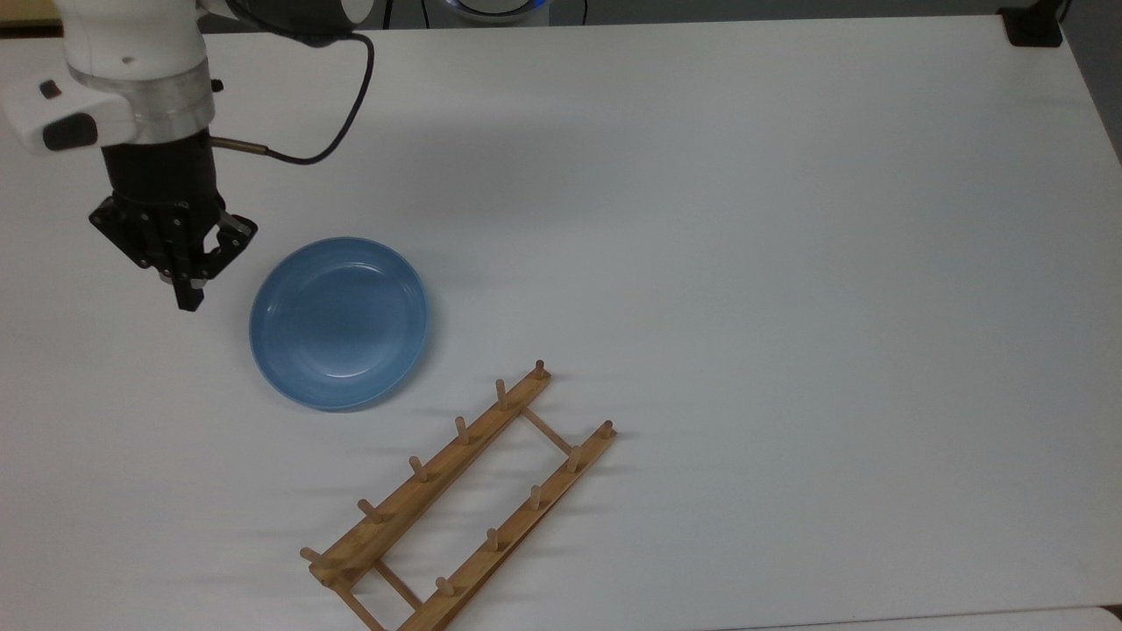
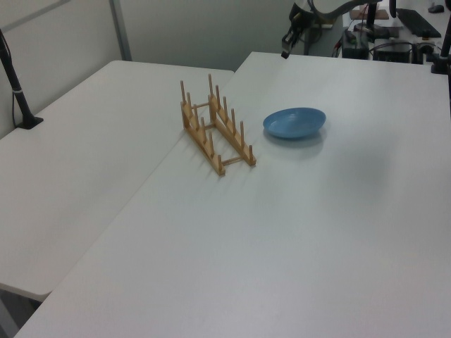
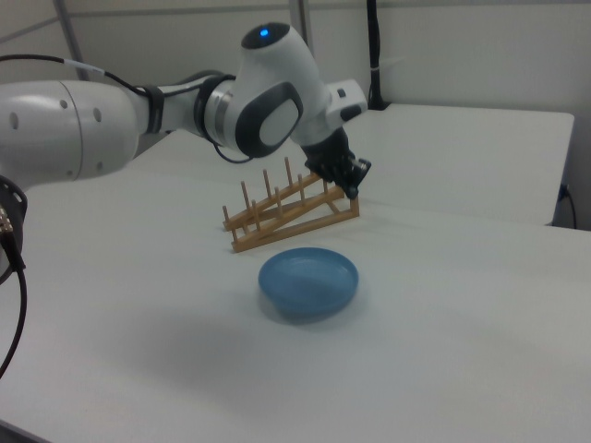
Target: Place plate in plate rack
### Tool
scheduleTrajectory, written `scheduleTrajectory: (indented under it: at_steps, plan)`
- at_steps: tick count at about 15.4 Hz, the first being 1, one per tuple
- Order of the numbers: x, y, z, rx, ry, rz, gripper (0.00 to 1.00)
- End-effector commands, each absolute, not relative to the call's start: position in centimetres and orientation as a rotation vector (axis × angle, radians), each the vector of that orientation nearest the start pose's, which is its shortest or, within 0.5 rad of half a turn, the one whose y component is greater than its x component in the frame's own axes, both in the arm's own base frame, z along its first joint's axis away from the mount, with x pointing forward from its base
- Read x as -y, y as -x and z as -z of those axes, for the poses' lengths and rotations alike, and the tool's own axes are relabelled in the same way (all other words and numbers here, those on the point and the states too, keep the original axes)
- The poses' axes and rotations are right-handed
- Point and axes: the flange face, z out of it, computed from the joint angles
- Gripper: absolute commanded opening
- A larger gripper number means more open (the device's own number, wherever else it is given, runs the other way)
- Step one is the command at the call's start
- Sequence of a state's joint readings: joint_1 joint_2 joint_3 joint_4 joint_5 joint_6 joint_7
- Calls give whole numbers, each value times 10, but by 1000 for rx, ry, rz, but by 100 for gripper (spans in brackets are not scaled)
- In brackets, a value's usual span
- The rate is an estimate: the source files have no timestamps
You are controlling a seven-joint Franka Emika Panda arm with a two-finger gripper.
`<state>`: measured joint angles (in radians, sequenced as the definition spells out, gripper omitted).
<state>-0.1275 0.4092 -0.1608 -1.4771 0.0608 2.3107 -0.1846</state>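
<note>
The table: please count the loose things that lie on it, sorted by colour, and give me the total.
Blue: 1, the plate
Light brown wood: 1, the plate rack
Total: 2, both resting on the white table
</note>
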Motion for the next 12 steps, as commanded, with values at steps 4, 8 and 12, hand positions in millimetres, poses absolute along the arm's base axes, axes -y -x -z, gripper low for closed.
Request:
scheduleTrajectory:
  at_steps: [4,8,12]
  plan:
    - [191,-666,-420,-212,3172,306,100]
    - [190,-660,-386,-219,3167,183,100]
    - [188,-653,-352,-187,3178,80,100]
